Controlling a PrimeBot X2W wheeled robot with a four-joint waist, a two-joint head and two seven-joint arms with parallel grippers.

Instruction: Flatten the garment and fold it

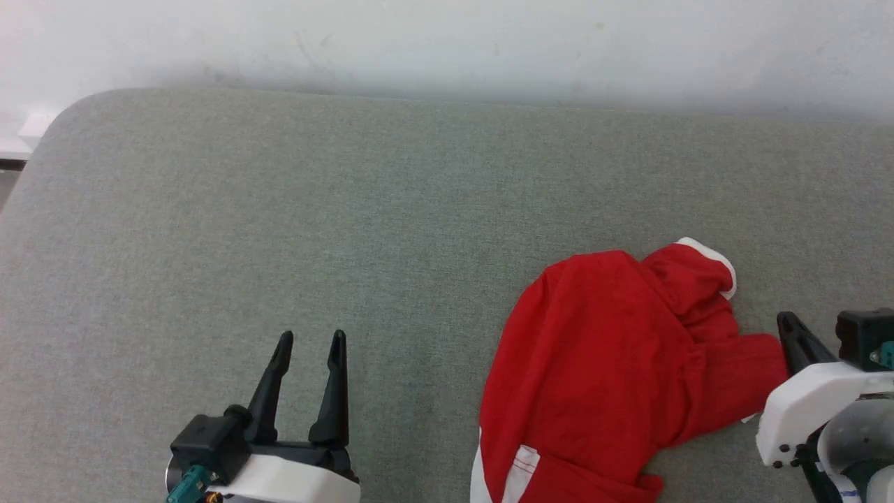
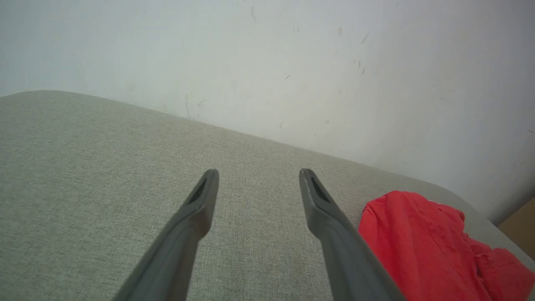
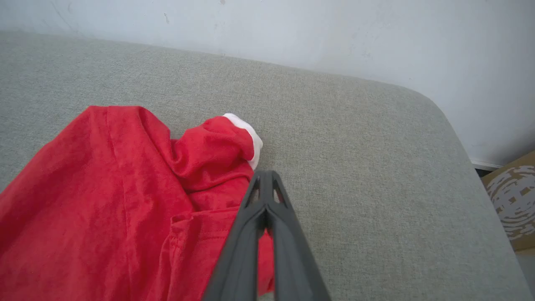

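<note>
The garment [image 1: 607, 349] is a crumpled red heap with white trim, lying on the right side of the grey padded table [image 1: 349, 209]. A white hem curls up at its far end. My right gripper [image 1: 786, 321] is at the heap's right edge, and its fingers are shut on nothing. In the right wrist view the closed right gripper [image 3: 266, 173] lies over the garment [image 3: 104, 188], just below the white hem. My left gripper [image 1: 312, 339] stands open over bare table, well left of the garment. The left wrist view shows the open left gripper [image 2: 259, 173] with the garment [image 2: 418, 238] to its right.
A white wall [image 1: 447, 42] runs along the table's far edge. The table's corners are rounded, and the left one [image 1: 70, 112] is in sight. A cardboard box [image 3: 512, 200] stands beyond the table's right edge. Grey tabletop stretches across the left and middle.
</note>
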